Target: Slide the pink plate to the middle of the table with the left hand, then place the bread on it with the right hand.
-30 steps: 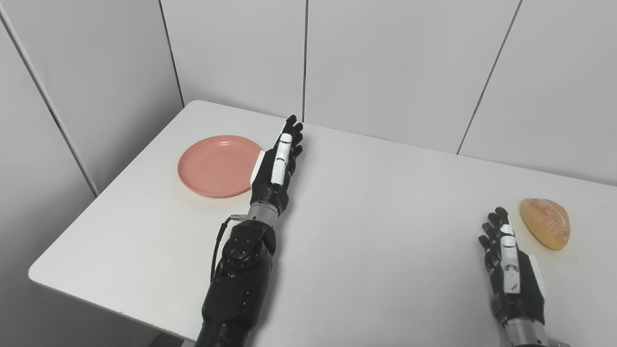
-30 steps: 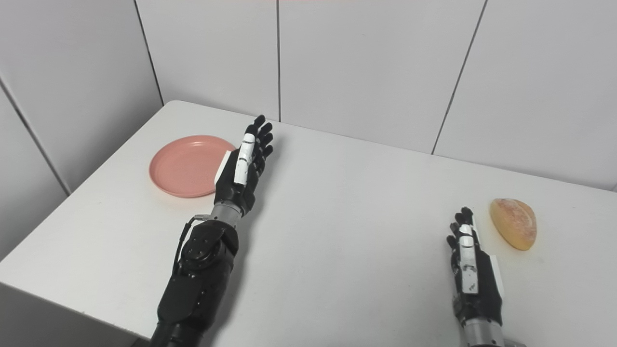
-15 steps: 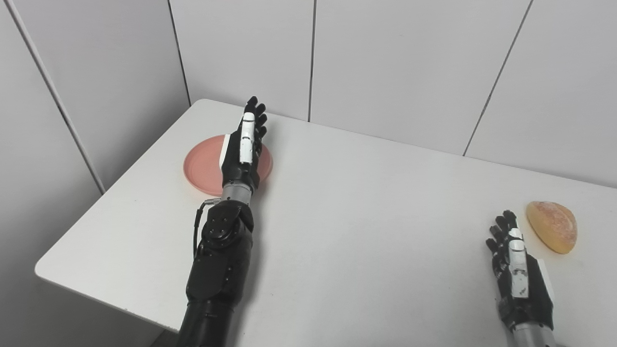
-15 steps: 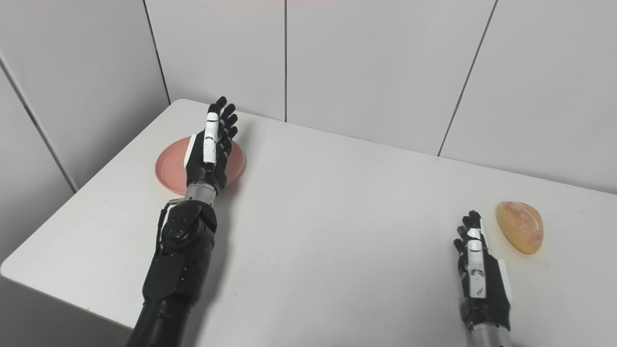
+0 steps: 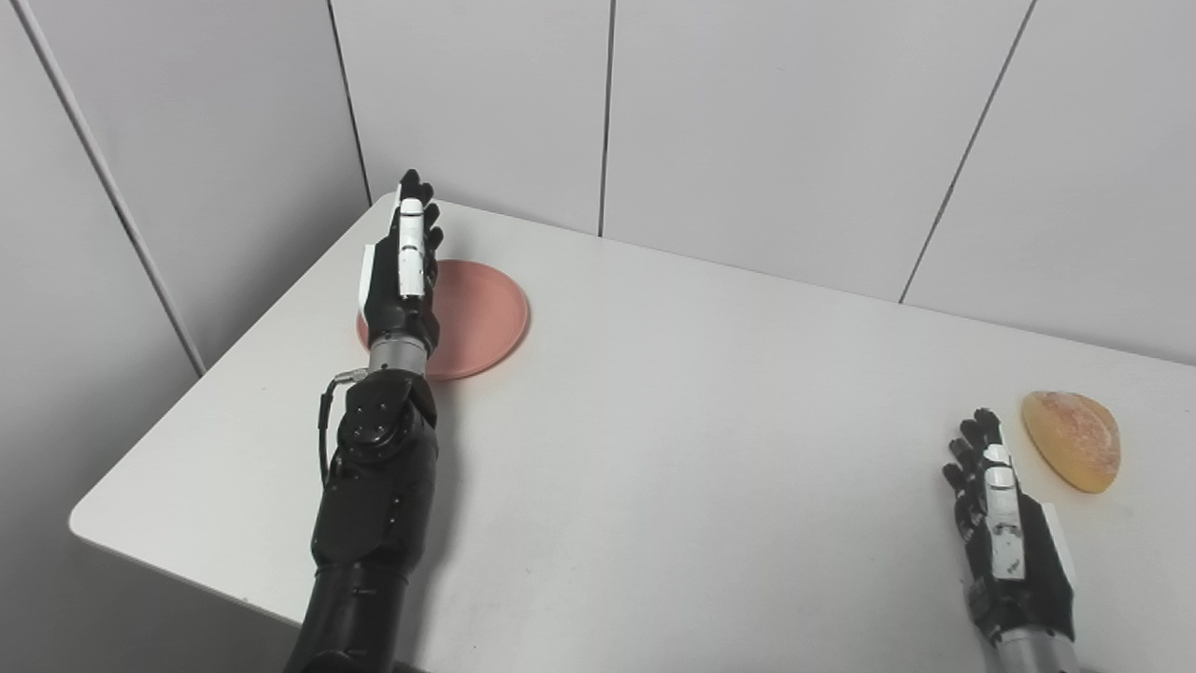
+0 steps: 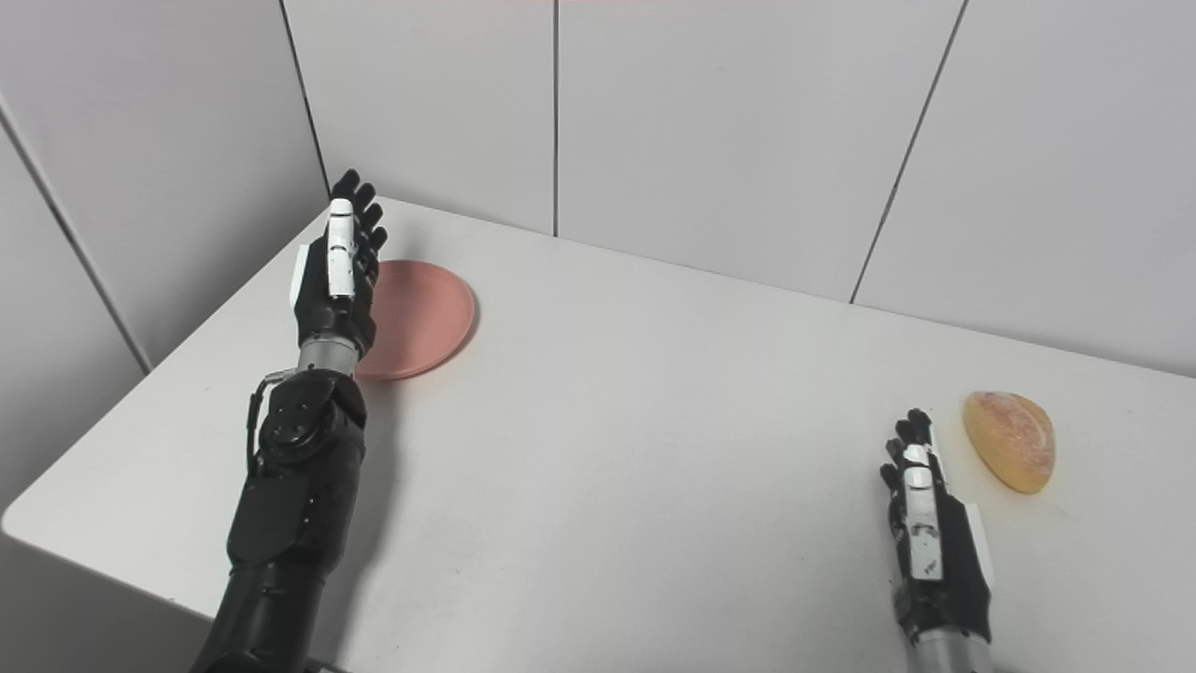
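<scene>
Lying flat on the white surface [image 5: 654,449], the pink plate [image 5: 472,313] is recorded near the far left corner; being round, it has no long axis to note. Its left portion is covered by the left hand [image 5: 402,280], which is held edge-up with fingers extended and pressed close together, pointing toward the back wall [image 5: 766,121]; nothing is gripped. Whether the hand touches the plate cannot be told from either view.

The bread [image 5: 1073,439], a golden half-round roll, is set far to the right of the plate, near the right edge of the surface. Its long axis runs from far-left to near-right, with the narrower end toward the near side.

The right hand [image 6: 930,542] is placed just left of the bread, apart from it, fingers straight and held together, pointing away from the robot, holding nothing.

More of the plate's right side and a narrower strip of the left wall panel [image 6: 140,187] are shown in the right eye view; in the left eye view the near left corner of the surface is seen more fully.

Pale grey wall panels with dark seams are noted behind the plate and to its left.
</scene>
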